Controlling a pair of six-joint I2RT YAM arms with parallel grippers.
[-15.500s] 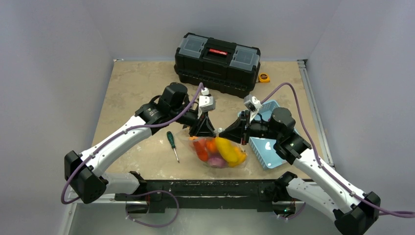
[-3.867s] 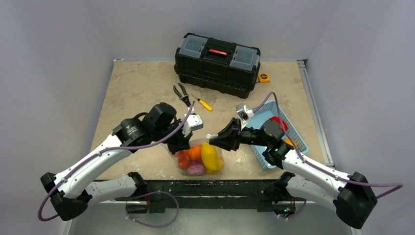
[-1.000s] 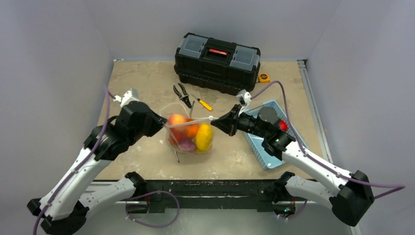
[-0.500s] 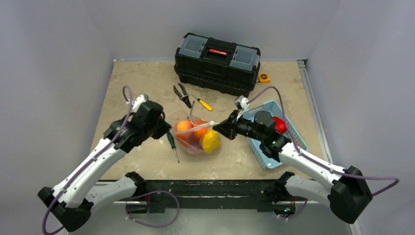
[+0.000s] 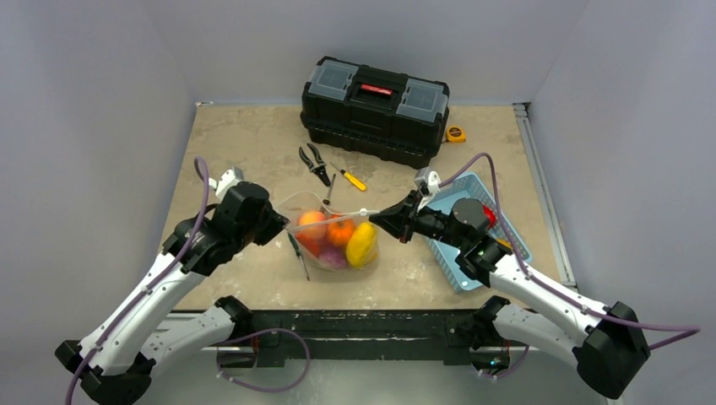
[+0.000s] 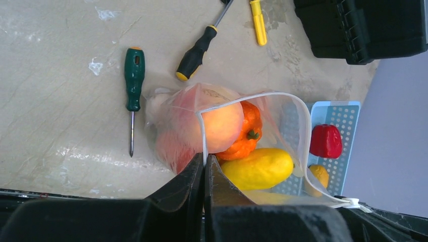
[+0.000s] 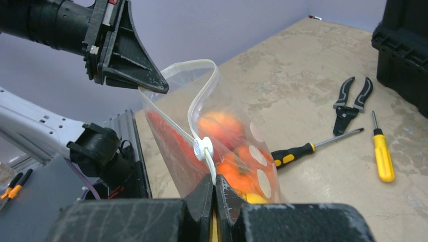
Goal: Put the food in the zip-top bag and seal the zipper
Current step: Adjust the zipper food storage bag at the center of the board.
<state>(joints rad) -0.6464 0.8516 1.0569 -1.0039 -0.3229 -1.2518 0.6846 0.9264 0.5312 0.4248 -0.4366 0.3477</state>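
One zip-top bag point(image 5: 333, 245) is holding at least four pieces of food point(image 6: 222, 126); two more pieces are lying in the one blue basket point(image 6: 348, 108), and three screwdrivers point(image 6: 134, 75) are lying nearby. The left gripper point(image 6: 204, 159) is pinching one end of the zipper point(image 6: 252, 95), the right gripper point(image 7: 213, 177) the opposite end, with the bag stretching between them, mouth gaping.

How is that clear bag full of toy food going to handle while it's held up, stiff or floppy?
Probably floppy: the zip-top bag sags between the left pincer and right pincer, its rim bowing open. Likely bottom-heavy, since the food bunches low. Set down, it would probably slump, and pieces could roll out.
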